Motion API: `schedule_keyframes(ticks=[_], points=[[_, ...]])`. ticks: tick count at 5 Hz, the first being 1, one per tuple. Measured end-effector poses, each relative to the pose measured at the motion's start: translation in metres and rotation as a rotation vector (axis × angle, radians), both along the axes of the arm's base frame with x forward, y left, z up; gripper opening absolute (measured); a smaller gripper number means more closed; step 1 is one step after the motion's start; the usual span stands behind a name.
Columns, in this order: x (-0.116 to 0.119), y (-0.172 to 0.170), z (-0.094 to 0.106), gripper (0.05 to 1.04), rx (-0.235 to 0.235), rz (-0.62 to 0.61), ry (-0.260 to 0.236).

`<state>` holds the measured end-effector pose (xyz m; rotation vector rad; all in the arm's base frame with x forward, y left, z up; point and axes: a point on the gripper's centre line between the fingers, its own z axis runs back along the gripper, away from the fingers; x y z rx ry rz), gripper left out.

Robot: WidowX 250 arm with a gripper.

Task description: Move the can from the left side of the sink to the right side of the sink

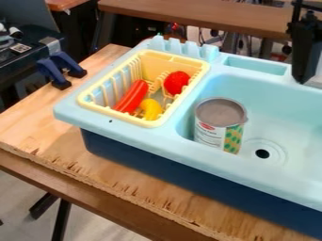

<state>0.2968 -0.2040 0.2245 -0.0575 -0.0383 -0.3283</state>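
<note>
Gripper (304, 75), black: upper right of the frame, hanging at the sink's far edge; whether clenched or released cannot be told from this angle.

Can (220, 124), grey flat top, printed label with green and yellow patch: right of centre, upright in the basin, near its left wall; well apart from the gripper, with open room between them.

Toy sink (141, 140), pale blue over a dark blue base: raised rim on the visible sides; basin floor extends right from the can.

Drain (262, 153), dark round hole: just right of the can's foot.

Dish rack (83, 100), yellow, slatted: upper left of centre, set in the sink's left end, its right rim between its contents and the basin. Within: red elongated toy (132, 96), left; yellow curved toy (151, 109), near end; red round toy (177, 83), perhaps a strawberry, far right.

Wooden table (44, 136): under the sink, near edge splintered, bare wood left of the sink.

Clamps (56, 70), blue and black: upper left, at the table's edge.
</note>
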Motion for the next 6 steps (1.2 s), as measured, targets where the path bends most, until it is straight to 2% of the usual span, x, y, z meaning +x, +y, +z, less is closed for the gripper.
schedule_keyframes(ticks=[1,2,3,4,5,6], points=[[0.002,0.0,-0.014,0.999,0.025,0.001,0.037],[0.008,0.016,-0.005,0.999,0.109,-0.016,0.035],[0.018,0.036,-0.003,0.999,0.137,-0.003,0.0],[0.02,0.054,0.007,0.999,0.157,0.012,-0.023],[0.019,0.074,-0.008,0.999,0.192,0.047,0.046],[0.021,0.098,-0.033,0.999,0.207,0.094,0.096]])
